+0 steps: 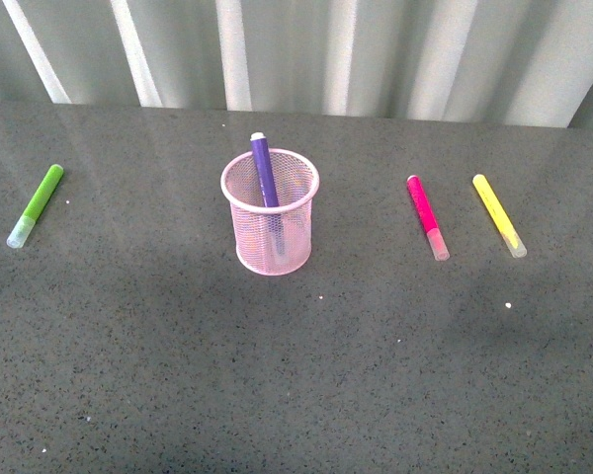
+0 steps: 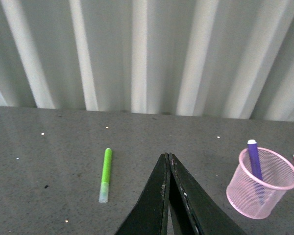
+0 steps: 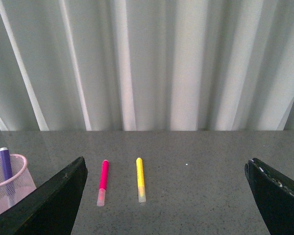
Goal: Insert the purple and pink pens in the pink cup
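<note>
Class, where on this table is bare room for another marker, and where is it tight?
Bare: the near strip before the pink cup; also cup to green marker, cup to pink pen. Tight: between pink pen and yellow marker.

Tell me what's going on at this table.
Nothing is held right now. The deep purple marker already stands in the pale pink wire-mesh cup. The magenta-pink marker lies on the grey table right of the cup, next to a yellow marker; a lime-green marker lies far left. The left end effector is shut on nothing; the right end effector is open, with the pink marker ahead of it.
</note>
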Action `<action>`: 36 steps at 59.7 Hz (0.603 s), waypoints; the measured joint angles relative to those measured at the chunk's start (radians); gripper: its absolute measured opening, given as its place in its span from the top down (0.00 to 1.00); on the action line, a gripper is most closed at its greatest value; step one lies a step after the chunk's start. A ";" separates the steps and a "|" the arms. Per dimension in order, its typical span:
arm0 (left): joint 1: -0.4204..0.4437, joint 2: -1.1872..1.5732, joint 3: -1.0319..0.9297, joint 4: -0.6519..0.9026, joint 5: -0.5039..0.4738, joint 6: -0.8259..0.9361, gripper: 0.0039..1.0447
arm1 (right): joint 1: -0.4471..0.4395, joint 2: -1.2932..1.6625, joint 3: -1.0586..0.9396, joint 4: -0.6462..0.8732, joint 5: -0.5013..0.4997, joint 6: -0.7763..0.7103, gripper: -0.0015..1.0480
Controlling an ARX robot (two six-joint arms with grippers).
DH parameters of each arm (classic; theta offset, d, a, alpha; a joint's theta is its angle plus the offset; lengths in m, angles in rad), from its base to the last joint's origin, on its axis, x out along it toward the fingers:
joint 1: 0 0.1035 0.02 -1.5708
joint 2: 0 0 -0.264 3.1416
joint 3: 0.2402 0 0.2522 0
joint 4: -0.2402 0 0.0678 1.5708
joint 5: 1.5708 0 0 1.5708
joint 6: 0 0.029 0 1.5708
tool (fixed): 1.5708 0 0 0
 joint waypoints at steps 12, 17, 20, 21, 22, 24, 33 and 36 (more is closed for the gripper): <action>0.007 -0.155 -0.009 -0.133 0.004 0.000 0.97 | 0.000 0.000 0.000 0.000 0.000 0.000 0.07; 0.007 -0.221 -0.009 -0.191 0.004 0.000 0.97 | 0.000 0.000 0.000 0.000 0.000 0.000 0.07; 0.007 -0.255 -0.009 -0.222 0.004 0.000 0.97 | 0.000 0.000 0.000 0.000 0.000 0.000 0.07; 0.007 -0.262 -0.009 -0.228 0.004 0.000 0.97 | 0.000 0.000 0.000 0.000 0.000 0.000 0.07; 0.007 -0.275 -0.009 -0.240 0.004 0.000 0.97 | 0.000 0.000 0.000 0.000 0.000 0.000 0.07; 0.007 -0.294 -0.009 -0.258 0.004 0.000 0.97 | 0.000 0.000 0.000 0.000 0.000 0.000 0.07; 0.007 -0.383 -0.010 -0.341 0.004 0.000 0.97 | 0.000 0.000 0.000 0.000 0.000 0.000 0.07; 0.007 -0.411 -0.010 -0.367 0.004 0.000 0.97 | 0.000 0.000 0.000 0.000 0.000 0.000 0.07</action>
